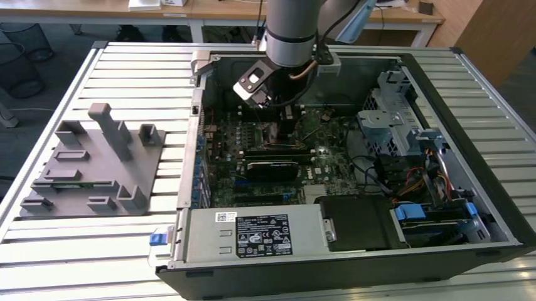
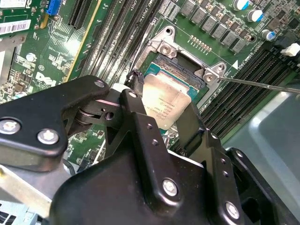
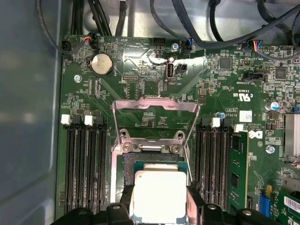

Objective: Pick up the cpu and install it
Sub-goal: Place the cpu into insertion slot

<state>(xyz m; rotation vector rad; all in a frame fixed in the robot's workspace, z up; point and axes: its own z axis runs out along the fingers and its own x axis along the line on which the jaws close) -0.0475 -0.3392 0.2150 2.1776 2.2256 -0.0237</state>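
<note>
Fingers close on the cpu from either side, pinching two opposite edges. We see it held just over the socket, its far edge near the hinge end. Whether it touches the contacts we cannot tell. Beyond it the load plate stands swung open, and the lever lies out to one side, so nothing seems to bar the way down.

To do this step well, we judge that the cpu's edges must square with the socket walls. It should be kept level and go down straight with no sideways push, since the contacts beneath would bend easily. A firm hold matters until it lies flat within the frame.

Around the socket spreads the motherboard in the open case. The grey tray sits well apart on the tabletop.
</note>
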